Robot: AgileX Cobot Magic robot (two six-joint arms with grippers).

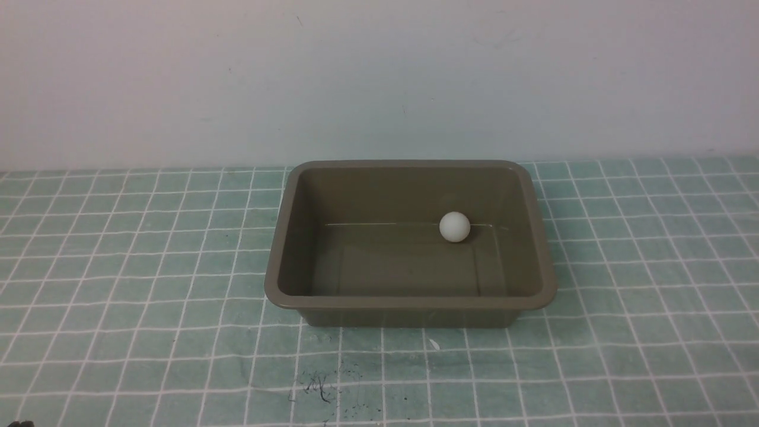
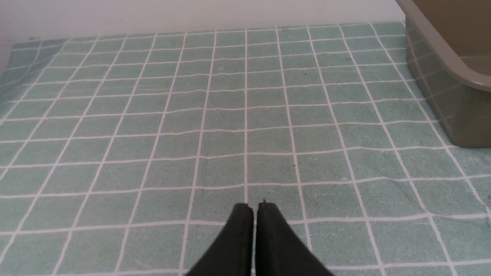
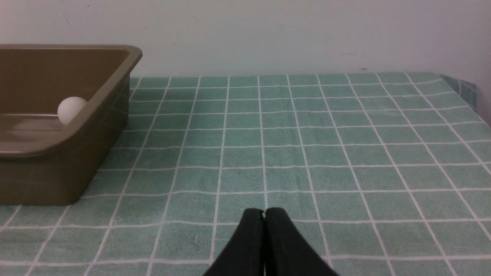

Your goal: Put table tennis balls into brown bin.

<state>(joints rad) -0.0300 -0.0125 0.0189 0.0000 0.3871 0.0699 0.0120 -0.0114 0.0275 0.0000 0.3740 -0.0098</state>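
Black smudges (image 1: 320,388) are marking the green checked cloth (image 1: 118,267) at the near edge of the front view, just ahead of the bin. Left gripper (image 2: 254,209): seen only from its own wrist camera, fingers (image 2: 239,234) pressing together with nothing between them, hovering over bare cloth with the bin's corner off to one side, well apart. Brown bin (image 1: 409,305): one shallow olive-brown tub, sitting upright at the middle of the cloth, close to the pale wall (image 1: 379,77). White ball (image 1: 455,226): one, lying inside the bin on its glossy floor, toward the far right part, near the back wall. Right gripper (image 3: 264,214): seen only from its own wrist camera, fingers (image 3: 282,237) closing fully on nothing, hovering over the cloth, well apart from the bin; ball showing above the bin's rim in that view.
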